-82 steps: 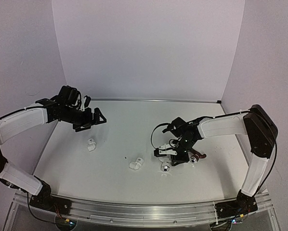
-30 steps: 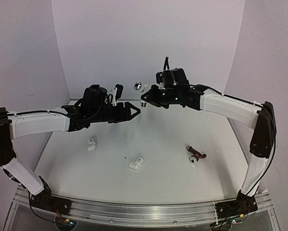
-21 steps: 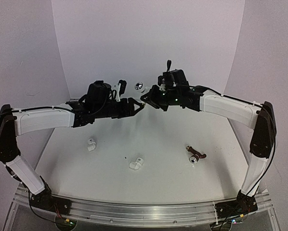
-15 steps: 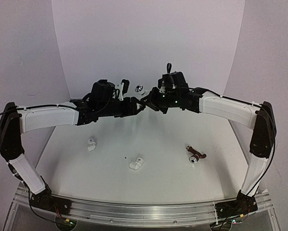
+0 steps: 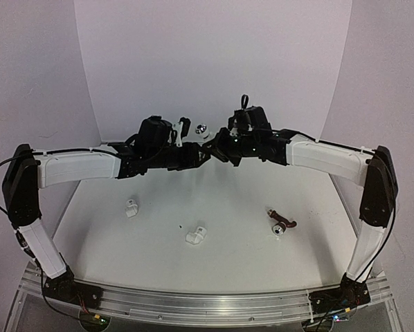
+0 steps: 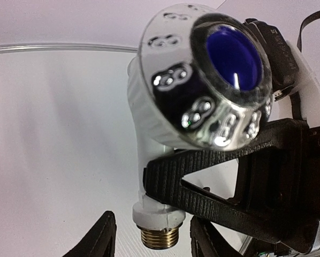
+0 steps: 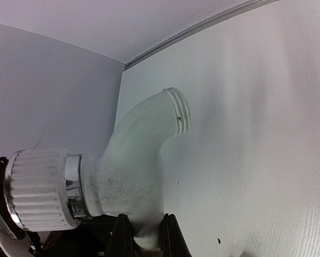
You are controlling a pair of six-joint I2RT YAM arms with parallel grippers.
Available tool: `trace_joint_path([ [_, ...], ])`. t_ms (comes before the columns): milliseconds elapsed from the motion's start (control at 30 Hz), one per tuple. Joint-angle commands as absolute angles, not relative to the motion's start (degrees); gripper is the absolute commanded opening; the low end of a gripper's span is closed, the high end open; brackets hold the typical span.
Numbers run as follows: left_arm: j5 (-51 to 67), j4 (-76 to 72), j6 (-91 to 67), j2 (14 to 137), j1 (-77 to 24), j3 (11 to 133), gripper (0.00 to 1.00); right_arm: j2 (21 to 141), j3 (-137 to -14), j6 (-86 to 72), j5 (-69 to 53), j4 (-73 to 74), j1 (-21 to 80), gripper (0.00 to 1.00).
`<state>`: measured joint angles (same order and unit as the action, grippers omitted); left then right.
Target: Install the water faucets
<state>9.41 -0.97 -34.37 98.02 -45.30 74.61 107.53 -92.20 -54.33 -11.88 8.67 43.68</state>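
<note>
A water faucet [image 5: 201,129] hangs in mid-air over the back of the table, white with a silvery knob and a blue centre [image 6: 232,51]. My right gripper [image 5: 212,142] is shut on its white body [image 7: 138,176], with the fingertips [image 7: 122,235] pinching it just below the curved spout [image 7: 173,115]. My left gripper [image 5: 199,155] has come in from the left. Its fingertips [image 6: 98,238] stand on either side of the brass threaded end [image 6: 159,237], apart from it, with a gap showing on both sides. The right gripper's ribbed black finger [image 6: 229,176] crosses the faucet body.
Two short white elbow fittings [image 5: 131,207] [image 5: 196,235] lie on the table at left and centre. A small piece with a silvery round end and a brown curved part [image 5: 282,225] lies at the right. White walls close in the back and both sides.
The right gripper lifted the faucet from the table up to the back. The left arm swung right to meet it, and its jaws have narrowed around the brass end.
</note>
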Motion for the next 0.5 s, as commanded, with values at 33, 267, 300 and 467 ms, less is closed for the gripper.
trace_joint_path([
  [33, 9.36, -2.26, -33.92, 98.99, -45.62, 78.35, 0.4, 104.03, -90.36, -55.58, -14.14, 4.7, 44.38, 0.0],
  [267, 8.75, -2.04, -33.92, 98.98, -45.62, 78.08, 0.18, 104.28, -88.88, -55.86, -16.0, 2.99, 44.38, 0.05],
  [300, 8.7, -2.02, -33.97, 98.76, -45.62, 77.86, 0.13, 104.25, -88.78, -55.68, -15.8, 2.93, 44.38, 0.08],
  [467, 8.05, -2.36, -34.01, 97.35, -45.62, 76.49, 0.0, 103.89, -88.45, -52.96, -14.66, 2.9, 44.18, 0.43],
])
